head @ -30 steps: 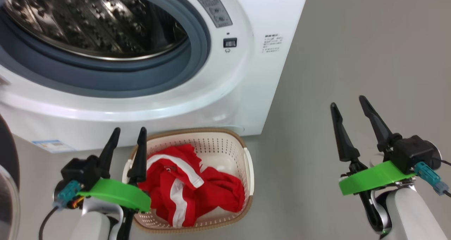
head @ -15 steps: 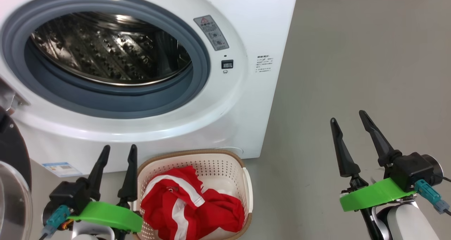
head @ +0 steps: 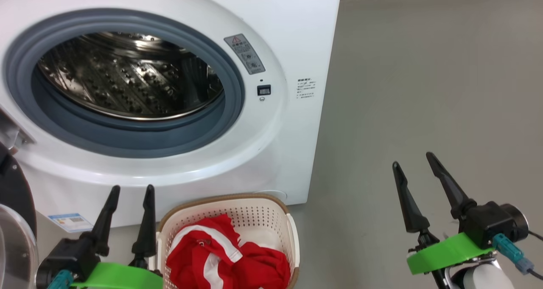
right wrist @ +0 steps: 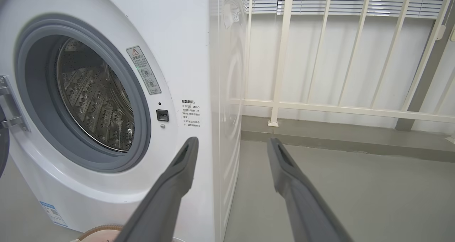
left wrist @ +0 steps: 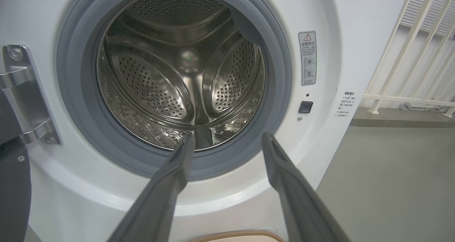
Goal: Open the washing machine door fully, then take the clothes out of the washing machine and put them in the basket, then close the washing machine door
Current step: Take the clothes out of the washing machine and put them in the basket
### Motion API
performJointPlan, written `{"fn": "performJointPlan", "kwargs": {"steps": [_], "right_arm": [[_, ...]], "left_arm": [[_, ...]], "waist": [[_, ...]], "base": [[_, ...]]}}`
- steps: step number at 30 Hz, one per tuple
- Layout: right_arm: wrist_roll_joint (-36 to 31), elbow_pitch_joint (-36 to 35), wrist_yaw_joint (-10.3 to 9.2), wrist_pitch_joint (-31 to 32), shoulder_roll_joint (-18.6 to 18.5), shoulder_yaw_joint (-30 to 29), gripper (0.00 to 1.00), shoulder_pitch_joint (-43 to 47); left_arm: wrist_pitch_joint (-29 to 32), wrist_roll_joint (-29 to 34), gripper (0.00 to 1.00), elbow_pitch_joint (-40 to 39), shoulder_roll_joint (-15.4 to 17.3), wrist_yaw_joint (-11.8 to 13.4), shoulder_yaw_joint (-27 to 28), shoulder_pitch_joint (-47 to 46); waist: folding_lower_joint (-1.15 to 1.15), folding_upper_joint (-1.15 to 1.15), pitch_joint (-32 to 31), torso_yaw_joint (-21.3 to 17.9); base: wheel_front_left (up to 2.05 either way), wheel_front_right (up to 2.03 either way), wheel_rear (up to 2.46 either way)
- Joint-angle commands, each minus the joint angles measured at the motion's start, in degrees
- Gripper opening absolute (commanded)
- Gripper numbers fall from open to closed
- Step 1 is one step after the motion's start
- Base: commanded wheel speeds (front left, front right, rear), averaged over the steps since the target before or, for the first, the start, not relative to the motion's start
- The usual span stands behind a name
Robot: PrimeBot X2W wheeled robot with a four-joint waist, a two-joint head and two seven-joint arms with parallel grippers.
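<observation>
While the left claw (head: 132, 188) stood with its two fingers spread wide and nothing between them, the basket (head: 225, 198) sat just to its right on the floor (head: 424, 89), near the foot of the washing machine (head: 292, 34). The red clothes (head: 229, 265) lay heaped inside the basket, close beside that claw. The machine's grey rubber ring (head: 127, 144) and perforated steel drum (head: 127, 85) lay ahead of and above its fingertips. The washing machine door (head: 17, 200) stood swung out to the claw's left. The right claw (head: 412, 159) was likewise spread wide and empty, over the floor. The basket and clothes lay well apart to its left.
</observation>
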Motion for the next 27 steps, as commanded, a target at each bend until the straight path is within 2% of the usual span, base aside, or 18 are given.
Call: {"fn": "performJointPlan", "kwargs": {"steps": [1,13,27], "right_arm": [[-0.1,-1.8,0.36,-0.4,-0.2,1.3,1.0,0.2],[0.6,-2.4,0.36,-0.4,-1.0,1.2,1.0,2.7],[1.2,-3.2,0.36,-0.4,-1.0,1.0,1.0,4.4]], "left_arm": [[-0.7,0.8,1.0,-2.4,0.8,0.6,2.7,0.4],[-0.7,2.1,1.0,-4.0,0.6,1.2,4.4,4.7],[-0.7,2.8,1.0,-3.7,0.8,1.4,4.7,6.2]], "waist": [[0.0,0.0,-1.2,-0.3],[0.0,0.0,-4.1,-0.4],[0.0,0.0,-4.7,0.1]], "base": [[0.0,0.0,0.0],[0.0,0.0,0.0],[0.0,0.0,0.0]]}}
